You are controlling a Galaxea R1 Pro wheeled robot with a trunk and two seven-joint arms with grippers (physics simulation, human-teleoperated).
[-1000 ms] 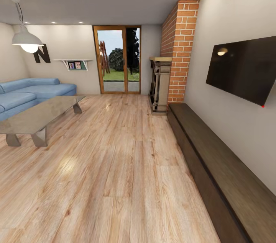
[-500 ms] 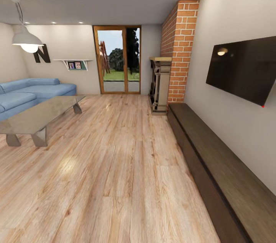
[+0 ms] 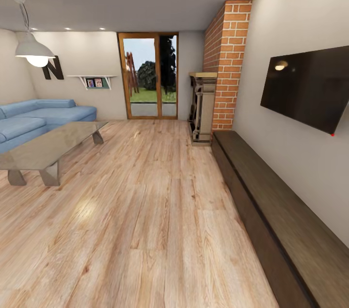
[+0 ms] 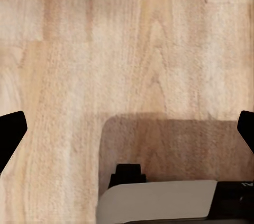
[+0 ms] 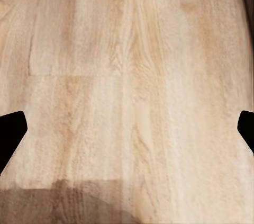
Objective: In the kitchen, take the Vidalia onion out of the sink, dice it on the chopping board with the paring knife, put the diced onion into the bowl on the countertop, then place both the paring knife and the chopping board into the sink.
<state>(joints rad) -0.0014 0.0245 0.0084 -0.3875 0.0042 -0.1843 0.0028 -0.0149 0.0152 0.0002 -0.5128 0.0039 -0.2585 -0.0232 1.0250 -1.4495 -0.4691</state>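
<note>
Across the head view spreads a living room with a pale wood-plank floor [image 3: 145,211]. At the near left stands a low glass-topped coffee table [image 3: 48,145] on angled grey legs, and beyond it a light-blue sofa [image 3: 39,116] runs along the left wall. A white dome pendant lamp [image 3: 33,51] hangs above the sofa, near a dark letter N [image 3: 52,68] and a small white wall shelf [image 3: 94,80] holding two pictures. On the far wall a wood-framed glass door [image 3: 149,75] looks out on greenery. To its right rises a red brick column [image 3: 227,63], with a dark fireplace surround [image 3: 201,106] just beside it. Along the right wall runs a long dark-brown low bench [image 3: 276,216], below a black flat wall-mounted screen [image 3: 308,87].

Both wrist views look down on the same plank floor. The left gripper [image 4: 127,134] has its jaws spread wide, empty; the right gripper [image 5: 127,131] likewise stands wide apart, holding nothing. The left wrist view also catches a grey and black part of the robot's body [image 4: 169,200] and its shadow.
</note>
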